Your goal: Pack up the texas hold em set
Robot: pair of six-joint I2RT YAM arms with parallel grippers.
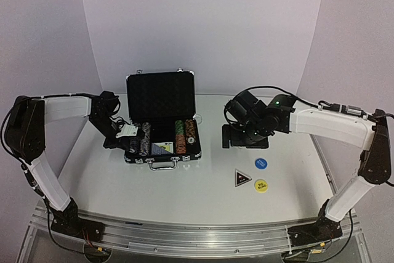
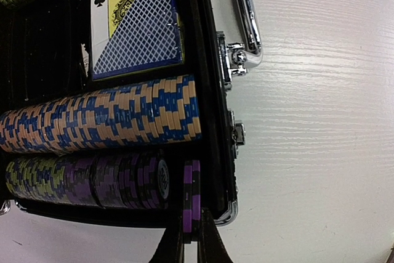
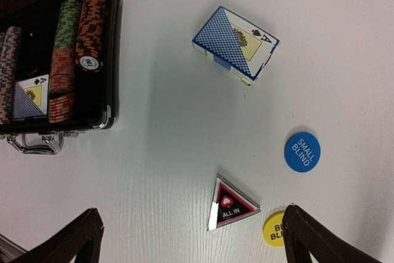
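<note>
The black silver-trimmed case (image 1: 161, 97) of the texas hold em set stands open, with rows of striped chips (image 2: 104, 115) and a blue card deck (image 2: 135, 23) inside. My left gripper (image 2: 191, 226) is shut on a thin stack of purple chips (image 2: 191, 186), held on edge at the end of the purple row (image 2: 92, 180), just inside the case wall. My right gripper (image 3: 192, 214) hangs open above the table, right of the case. Below it lie the black triangular marker (image 3: 231, 204), the blue button (image 3: 302, 151) and the yellow button (image 3: 275, 229). A second blue deck (image 3: 235, 44) lies on the table.
The case's chrome handle (image 2: 246, 16) and latches (image 2: 237, 133) face the near side. The upright lid (image 1: 161, 93) blocks the far side. The marker (image 1: 242, 178) and both buttons (image 1: 260, 164) lie near the table's front right.
</note>
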